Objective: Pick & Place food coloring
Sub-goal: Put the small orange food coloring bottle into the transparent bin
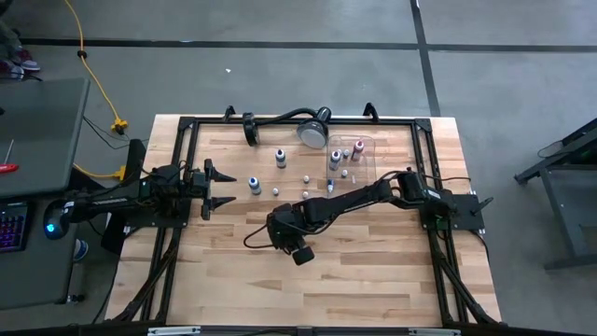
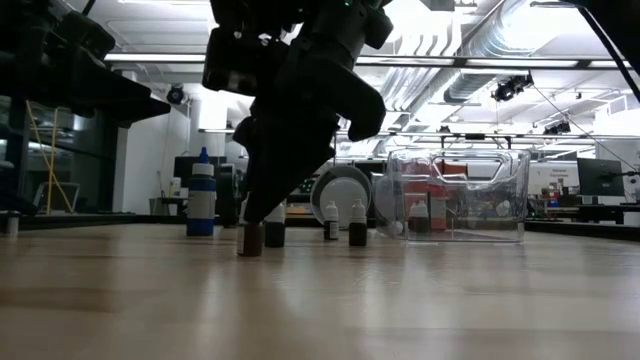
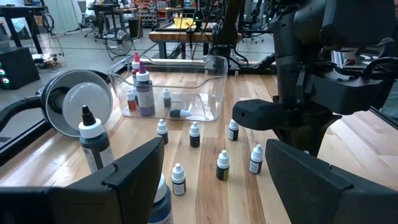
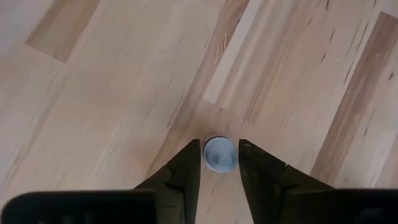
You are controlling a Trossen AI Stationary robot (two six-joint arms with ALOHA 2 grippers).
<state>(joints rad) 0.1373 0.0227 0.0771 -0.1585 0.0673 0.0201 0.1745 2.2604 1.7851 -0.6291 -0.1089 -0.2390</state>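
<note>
L gripper waits at the table's left side, jaws spread wide, nothing in them. Mid-table, several small food coloring bottles stand loose on the wood table. R gripper points straight down near the centre – jaws astride one white-capped bottle, upright on the wood, fingers just beside the cap; contact unclear. Far right-centre, more bottles sit in the clear tray.

The bench is pale butcher-block wood, smooth with a soft sheen. The tray is clear, glossy plastic. The food coloring bottles have smooth white plastic caps. The lamp head looks like brushed silver metal. The right pincer is matt black.
</note>
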